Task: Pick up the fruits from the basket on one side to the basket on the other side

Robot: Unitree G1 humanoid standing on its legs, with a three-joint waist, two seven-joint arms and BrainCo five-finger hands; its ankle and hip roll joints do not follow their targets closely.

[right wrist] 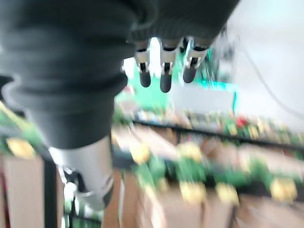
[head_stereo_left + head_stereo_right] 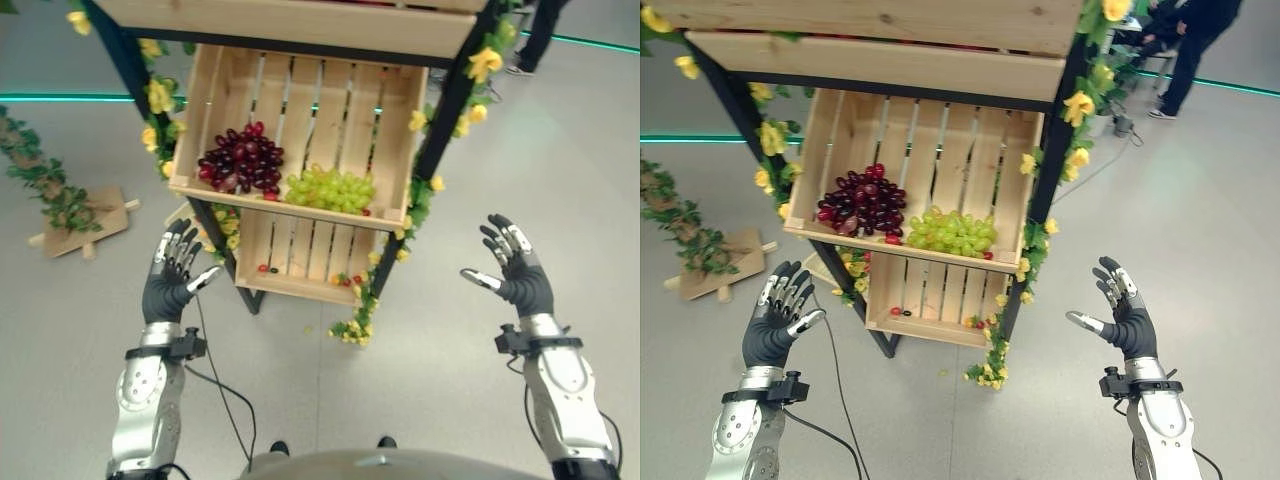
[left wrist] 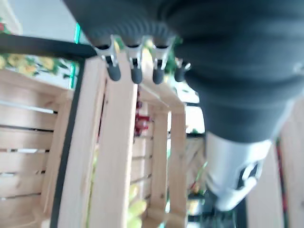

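A wooden crate (image 2: 390,150) on the middle shelf of a black stand holds a bunch of dark red grapes (image 2: 241,159) on its left and green grapes (image 2: 332,188) on its right. A lower crate (image 2: 300,250) below it has a few small red and orange fruits (image 2: 350,281) along its front edge. My left hand (image 2: 172,282) is raised open in front of the stand's lower left, holding nothing. My right hand (image 2: 516,265) is raised open to the stand's right, also holding nothing. Both hands are apart from the crates.
Yellow flower garlands (image 2: 160,110) wind down the stand's black posts (image 2: 445,110). Another crate (image 2: 300,25) sits on the shelf above. A flat wooden piece with greenery (image 2: 70,215) lies on the floor at left. A person (image 2: 1185,50) stands at the far right.
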